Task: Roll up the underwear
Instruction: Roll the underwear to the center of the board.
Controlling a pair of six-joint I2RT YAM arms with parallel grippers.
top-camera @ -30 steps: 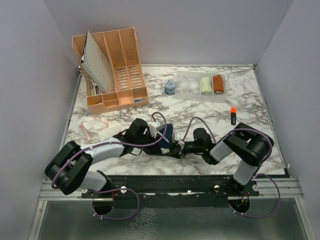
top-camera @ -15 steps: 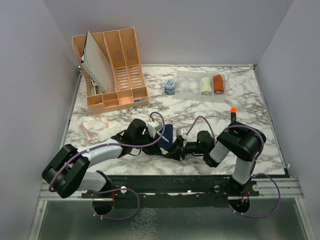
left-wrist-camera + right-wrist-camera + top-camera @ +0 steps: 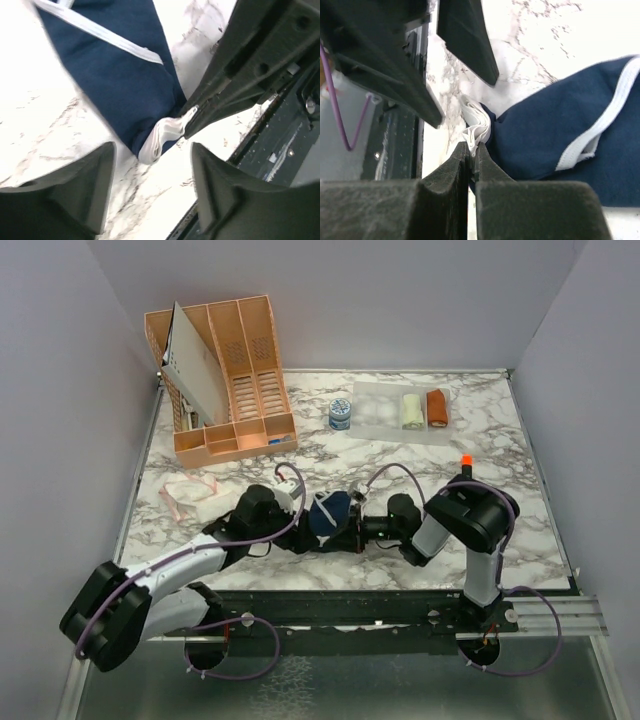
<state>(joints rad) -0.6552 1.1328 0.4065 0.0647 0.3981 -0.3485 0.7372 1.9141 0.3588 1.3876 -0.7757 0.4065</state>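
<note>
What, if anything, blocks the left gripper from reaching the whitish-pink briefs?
Probably nothing, so likely yes: the whitish-pink briefs lie uncovered left of that arm, and the left gripper is open and empty beside the navy briefs.

Left hand (image 3: pixel 151 165) now spread open, cloth released. Right hand (image 3: pixel 469 151) now pinched on navy underwear (image 3: pixel 328 512) edge; cloth bunched up.

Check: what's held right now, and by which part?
The right gripper pinches the navy blue cloth briefs by the folded white-trimmed edge at one end. The left gripper is open, holding nothing.
</note>
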